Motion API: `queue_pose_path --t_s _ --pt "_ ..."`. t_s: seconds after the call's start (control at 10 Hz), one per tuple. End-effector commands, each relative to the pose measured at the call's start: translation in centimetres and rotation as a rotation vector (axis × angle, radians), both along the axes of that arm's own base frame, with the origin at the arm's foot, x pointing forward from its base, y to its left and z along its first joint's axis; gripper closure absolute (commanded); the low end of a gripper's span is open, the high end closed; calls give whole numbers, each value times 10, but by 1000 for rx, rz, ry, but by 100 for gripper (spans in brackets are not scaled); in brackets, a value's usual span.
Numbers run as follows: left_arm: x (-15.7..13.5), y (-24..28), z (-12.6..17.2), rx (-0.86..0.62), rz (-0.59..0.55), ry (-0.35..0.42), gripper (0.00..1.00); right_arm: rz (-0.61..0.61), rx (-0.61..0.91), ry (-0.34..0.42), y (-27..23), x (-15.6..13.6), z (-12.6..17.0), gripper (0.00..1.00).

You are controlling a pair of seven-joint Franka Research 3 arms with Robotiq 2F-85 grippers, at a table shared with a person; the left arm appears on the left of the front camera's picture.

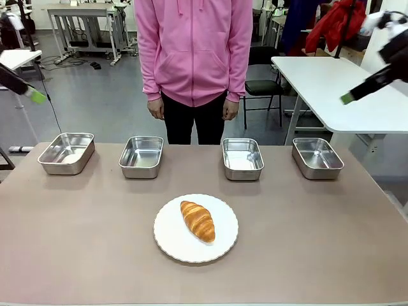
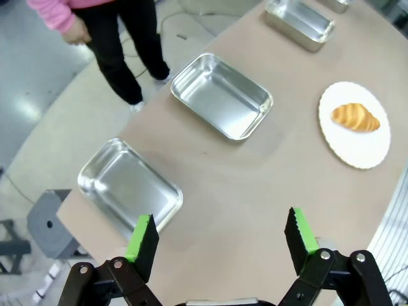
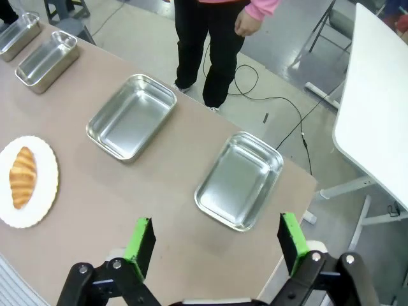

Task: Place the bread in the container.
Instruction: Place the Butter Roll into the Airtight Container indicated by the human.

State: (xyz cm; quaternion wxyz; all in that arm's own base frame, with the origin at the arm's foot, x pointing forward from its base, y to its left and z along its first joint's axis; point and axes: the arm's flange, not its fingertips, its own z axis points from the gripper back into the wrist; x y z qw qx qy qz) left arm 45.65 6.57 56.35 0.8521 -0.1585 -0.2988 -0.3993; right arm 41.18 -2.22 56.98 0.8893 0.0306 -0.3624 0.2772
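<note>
Four empty steel trays (image 1: 141, 155), croissant (image 1: 197, 220) on plate (image 1: 169, 245); left claw (image 2: 220, 220), right claw (image 3: 214, 218) wide open, empty.

No readable text, label, brand, number or sign shows anywhere: nothing on the trays, the plate, the surface or the person's clothing.

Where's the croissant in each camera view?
Front view: croissant at lower centre, lying on the white plate.
Left wrist view: croissant at the right side, upper half.
Right wrist view: croissant at the left edge, about mid-height.
Shared landmark: the white plate under it.
</note>
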Motion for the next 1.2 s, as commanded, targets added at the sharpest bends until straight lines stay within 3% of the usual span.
queue_pose_path --t_s 0.0,0.1,0.2,0.3,0.7,1.0,1.1 --pt "30 38 -3 -45 -43 4 0 64 62 3 -28 -2 -1 0" --pt "29 52 -5 -57 -52 -24 0 83 88 -12 -40 -4 -3 0" --pt "27 51 -8 -23 126 -54 0 104 162 -21 -44 -3 -5 0" --pt "15 47 -4 -38 -27 -16 0 20 48 0 -38 -7 -1 0" --pt "21 48 -6 -21 6 -2 0 37 63 -2 -39 -8 -2 0" --pt "24 85 11 -144 -33 -37 0 73 167 -43 -82 4 13 0" --pt "22 89 16 -203 -46 -53 0 148 225 -27 -91 8 12 0"
